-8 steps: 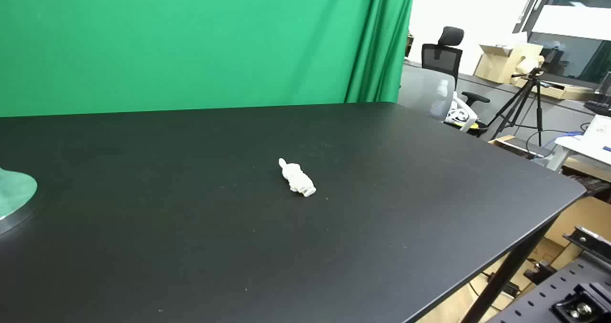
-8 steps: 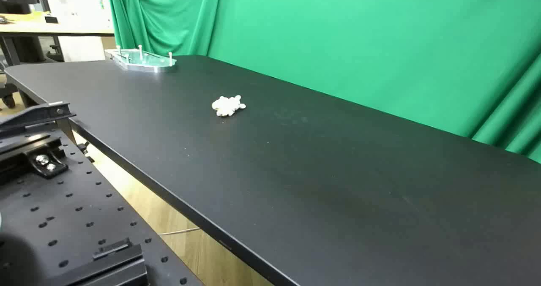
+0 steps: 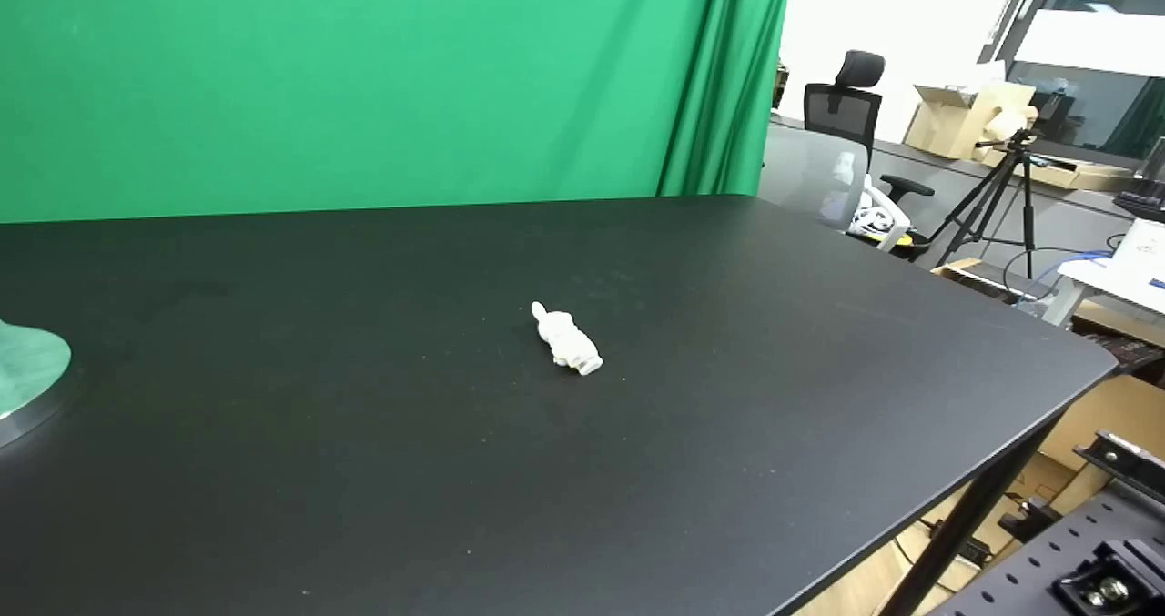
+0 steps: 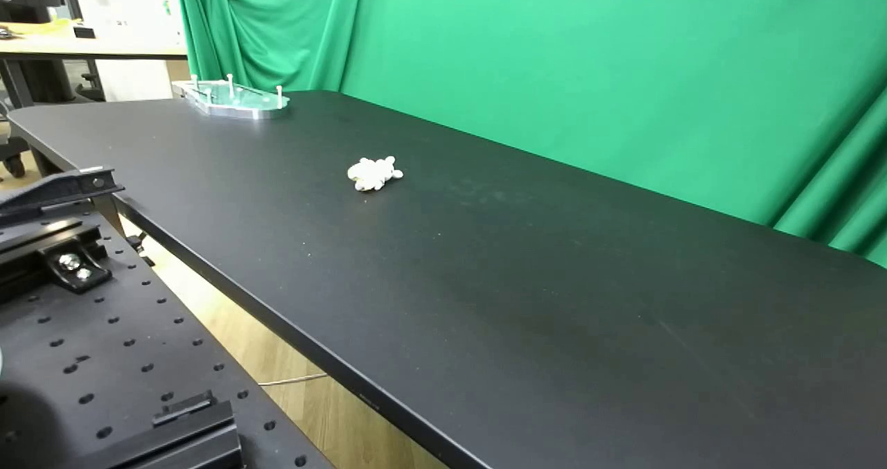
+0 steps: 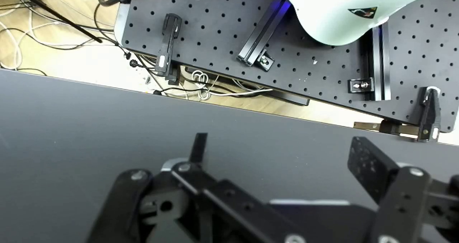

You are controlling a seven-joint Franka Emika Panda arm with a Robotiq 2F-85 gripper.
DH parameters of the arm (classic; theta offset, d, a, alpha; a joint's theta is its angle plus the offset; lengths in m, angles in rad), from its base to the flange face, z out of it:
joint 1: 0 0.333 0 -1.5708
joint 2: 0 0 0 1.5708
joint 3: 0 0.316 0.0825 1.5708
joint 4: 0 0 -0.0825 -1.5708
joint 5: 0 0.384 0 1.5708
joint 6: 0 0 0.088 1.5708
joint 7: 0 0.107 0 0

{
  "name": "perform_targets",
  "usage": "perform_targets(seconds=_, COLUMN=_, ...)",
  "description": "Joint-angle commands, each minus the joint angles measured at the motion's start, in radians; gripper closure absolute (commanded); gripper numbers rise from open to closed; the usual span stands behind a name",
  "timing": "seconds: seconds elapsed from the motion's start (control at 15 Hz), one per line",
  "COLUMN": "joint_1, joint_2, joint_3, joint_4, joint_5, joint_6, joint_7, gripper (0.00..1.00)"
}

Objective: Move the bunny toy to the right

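Bunny toy [image 3: 567, 338] (one) lying on desk [image 3: 819, 370], in from the edges; one clear plate [image 4: 235, 112] by an end edge. Tool [image 5: 281, 149] wide, two fingers [image 5: 369, 167] apart. One sticker [image 5: 363, 12] on robot base [image 5: 330, 20], unreadable.

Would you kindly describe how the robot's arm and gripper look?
The gripper is mostly black, with angular jointed links, grey inner parts, silvery round pins and flat, blocky finger pads. What appears to be the arm's base is smooth, rounded and pale mint-white, bearing a small dark triangular marking.

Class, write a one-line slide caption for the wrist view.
Open gripper over a dark tabletop, a perforated board beyond its edge.
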Motion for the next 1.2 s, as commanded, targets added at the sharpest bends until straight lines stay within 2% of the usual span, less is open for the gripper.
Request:
perform_targets(seconds=0.0, joint_1=0.008, joint_2=-0.001, joint_3=-0.006, joint_4=0.002, joint_5=-0.003, joint_6=-0.004, joint_7=0.004, gripper=0.0)
perform_targets(seconds=0.27, joint_1=0.008, joint_2=-0.001, joint_3=-0.006, joint_4=0.002, joint_5=-0.003, joint_6=-0.004, joint_7=0.004, gripper=0.0)
perform_targets(seconds=0.47, joint_1=0.027, joint_2=0.052, joint_3=-0.008, joint_4=-0.008, joint_5=-0.01, joint_6=0.076, joint_7=-0.012, gripper=0.0)
perform_targets(seconds=0.8, joint_1=0.061, joint_2=0.216, joint_3=0.03, joint_4=-0.05, joint_5=-0.033, joint_6=0.351, joint_7=-0.004, gripper=0.0)
perform_targets(seconds=1.13, joint_1=0.067, joint_2=0.408, joint_3=0.118, joint_4=-0.087, joint_5=-0.102, joint_6=0.703, joint_7=0.048, gripper=0.0)
